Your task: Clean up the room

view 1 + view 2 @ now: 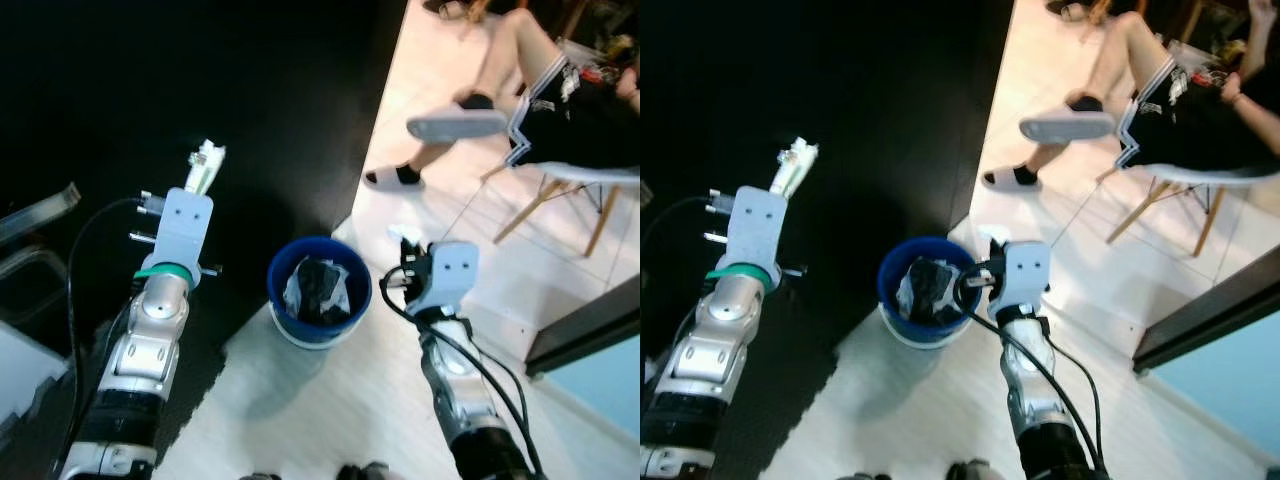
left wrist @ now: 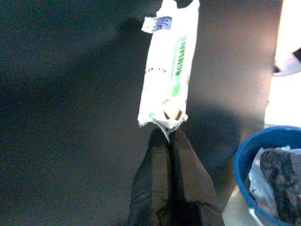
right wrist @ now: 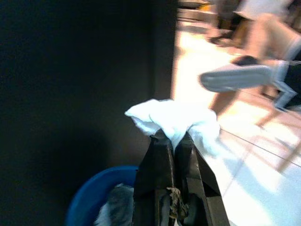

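A white wrapper point(image 2: 168, 70) was pinched in the left gripper point(image 2: 168, 134), left of the blue bin point(image 1: 355, 300). Seemingly tissue point(image 3: 174, 118) was clamped in the right gripper point(image 3: 173, 141); both should be centred over the bin before being released.

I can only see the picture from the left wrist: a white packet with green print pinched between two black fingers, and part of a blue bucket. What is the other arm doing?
Observer: The right pincer is shut on a crumpled white tissue, held up beside the blue bucket.
Operator: Is that bucket on a table?
Observer: No, it stands on the pale floor, between the two arms, at the foot of a black panel.
Operator: Is anybody else in the room?
Observer: Yes. A person sits on a white chair with wooden legs, beyond the right arm, one foot lifted.
Operator: And my packet?
Observer: The left pincer holds the packet out in front of the black panel, not yet over the bucket.
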`<state>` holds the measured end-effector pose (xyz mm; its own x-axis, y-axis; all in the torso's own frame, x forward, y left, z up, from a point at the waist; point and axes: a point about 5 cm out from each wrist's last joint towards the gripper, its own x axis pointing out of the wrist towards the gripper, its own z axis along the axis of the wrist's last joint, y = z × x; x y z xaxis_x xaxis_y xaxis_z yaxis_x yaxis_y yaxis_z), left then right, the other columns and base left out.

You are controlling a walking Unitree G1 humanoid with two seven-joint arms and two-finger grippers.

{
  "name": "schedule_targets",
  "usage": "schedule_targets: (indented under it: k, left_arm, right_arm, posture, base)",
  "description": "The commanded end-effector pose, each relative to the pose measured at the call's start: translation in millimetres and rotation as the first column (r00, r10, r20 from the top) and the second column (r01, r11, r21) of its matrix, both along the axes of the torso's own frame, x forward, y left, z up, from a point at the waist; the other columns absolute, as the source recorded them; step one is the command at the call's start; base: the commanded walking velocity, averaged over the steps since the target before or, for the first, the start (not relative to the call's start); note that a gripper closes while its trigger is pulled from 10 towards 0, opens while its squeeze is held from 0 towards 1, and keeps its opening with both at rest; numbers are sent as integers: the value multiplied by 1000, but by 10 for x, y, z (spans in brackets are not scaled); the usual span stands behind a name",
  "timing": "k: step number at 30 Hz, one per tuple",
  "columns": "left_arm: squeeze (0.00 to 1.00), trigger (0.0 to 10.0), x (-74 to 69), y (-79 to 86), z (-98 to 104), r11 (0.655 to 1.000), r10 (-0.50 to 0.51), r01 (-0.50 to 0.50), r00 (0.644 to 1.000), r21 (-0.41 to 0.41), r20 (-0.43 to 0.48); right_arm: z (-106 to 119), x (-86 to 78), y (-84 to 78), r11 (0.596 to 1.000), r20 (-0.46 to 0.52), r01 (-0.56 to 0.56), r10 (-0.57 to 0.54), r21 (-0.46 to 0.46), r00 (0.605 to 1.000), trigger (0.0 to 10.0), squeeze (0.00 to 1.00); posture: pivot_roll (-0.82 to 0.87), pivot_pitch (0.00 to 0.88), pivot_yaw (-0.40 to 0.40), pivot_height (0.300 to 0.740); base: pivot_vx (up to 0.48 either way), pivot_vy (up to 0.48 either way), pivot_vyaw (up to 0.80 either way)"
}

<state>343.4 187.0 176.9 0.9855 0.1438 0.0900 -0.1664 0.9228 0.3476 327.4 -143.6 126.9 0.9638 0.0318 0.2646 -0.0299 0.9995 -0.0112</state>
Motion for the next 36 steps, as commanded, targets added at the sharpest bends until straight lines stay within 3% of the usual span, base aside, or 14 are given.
schedule_targets:
  k: [1, 8, 12, 36]
  left_arm:
    - [0, 10000, -3, -99, -43, 999, -51, 51, 999, -11, -18]
    - [0, 10000, -2, -142, -41, 996, -93, 92, 995, -22, -23]
    - [0, 10000, -21, -216, -27, 987, -160, 159, 987, -30, -18]
    - [0, 10000, -26, -343, 24, 968, -251, 251, 968, -10, 7]
  right_arm:
    - [-80, -29, -92, 999, -31, 42, -42, -3, 999, 10000, 0]
    - [-44, -17, -46, 999, -10, 34, -34, 0, 999, 10000, 0]
    - [-35, -4, -19, 1000, -8, 26, -26, -10, 1000, 10000, 0]
    - [-40, -3, 2, 1000, -9, 21, -21, -16, 1000, 10000, 0]
  posture:
    - [125, 143, 58, 740]
    - [125, 143, 58, 740]
    - [125, 143, 58, 740]
    - [119, 132, 61, 740]
  base:
    - [412, 244, -800]
    - [388, 210, -114]
    - [0, 0, 0]
    - [0, 0, 0]
